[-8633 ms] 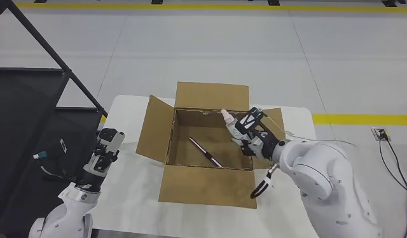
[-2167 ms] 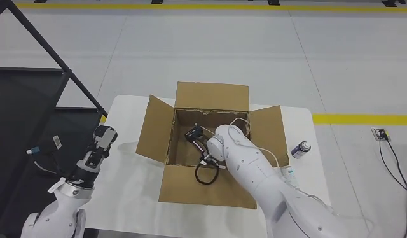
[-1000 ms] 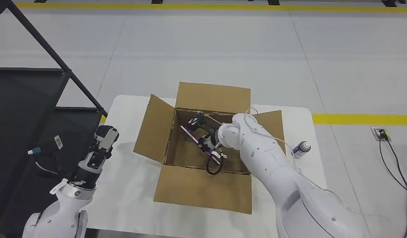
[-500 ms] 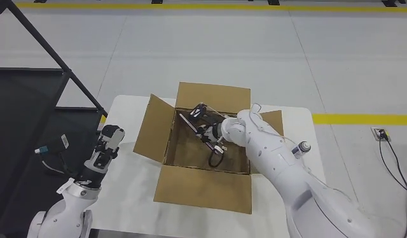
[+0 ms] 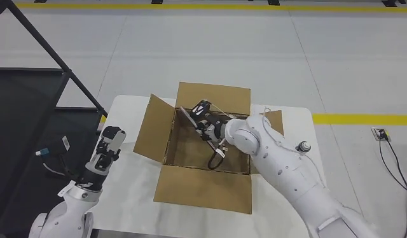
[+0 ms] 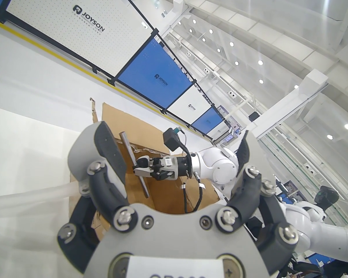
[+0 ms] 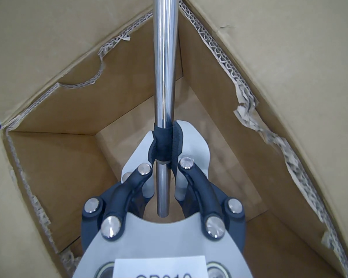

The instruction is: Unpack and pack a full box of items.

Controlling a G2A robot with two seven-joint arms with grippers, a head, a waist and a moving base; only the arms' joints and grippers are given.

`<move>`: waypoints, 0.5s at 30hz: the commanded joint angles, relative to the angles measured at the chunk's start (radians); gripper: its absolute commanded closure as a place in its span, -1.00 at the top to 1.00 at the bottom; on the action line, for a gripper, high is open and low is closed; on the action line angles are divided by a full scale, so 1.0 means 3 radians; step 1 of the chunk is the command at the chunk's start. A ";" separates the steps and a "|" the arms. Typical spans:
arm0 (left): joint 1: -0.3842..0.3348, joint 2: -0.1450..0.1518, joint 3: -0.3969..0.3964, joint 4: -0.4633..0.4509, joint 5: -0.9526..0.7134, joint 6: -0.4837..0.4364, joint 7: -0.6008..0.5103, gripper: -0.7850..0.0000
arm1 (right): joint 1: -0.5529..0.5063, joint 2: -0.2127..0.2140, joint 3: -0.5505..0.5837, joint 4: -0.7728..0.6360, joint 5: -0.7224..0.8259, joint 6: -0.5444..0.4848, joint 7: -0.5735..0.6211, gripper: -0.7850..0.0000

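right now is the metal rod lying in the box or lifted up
Lifted: the right tool is shut on the metal rod, holding it clear of the box floor.

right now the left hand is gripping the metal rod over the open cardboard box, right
No, the right hand is gripping the metal rod over the open cardboard box; the right wrist view shows it. The left hand is open.

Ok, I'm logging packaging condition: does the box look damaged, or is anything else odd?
Yes. The cardboard box is torn along its flap folds: ragged corrugated edges show at the rim, with the liner paper peeling. Nothing else stands out; the right gripper is shut on the metal rod.
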 commanded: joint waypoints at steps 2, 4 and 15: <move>0.0000 0.0002 0.0022 -0.0004 0.0006 0.0005 0.0002 1.00 | -0.0446 0.0164 0.0358 -0.0822 -0.0149 0.0121 0.0256 -1.00; -0.0002 0.0003 0.0035 -0.0008 0.0014 0.0008 0.0003 1.00 | -0.0704 0.0240 0.0557 -0.1232 -0.0240 0.0198 0.0348 -1.00; -0.0001 0.0013 0.0054 -0.0011 0.0041 0.0018 0.0014 1.00 | -0.1640 0.0413 0.1152 -0.2415 -0.0620 0.0620 0.0308 -1.00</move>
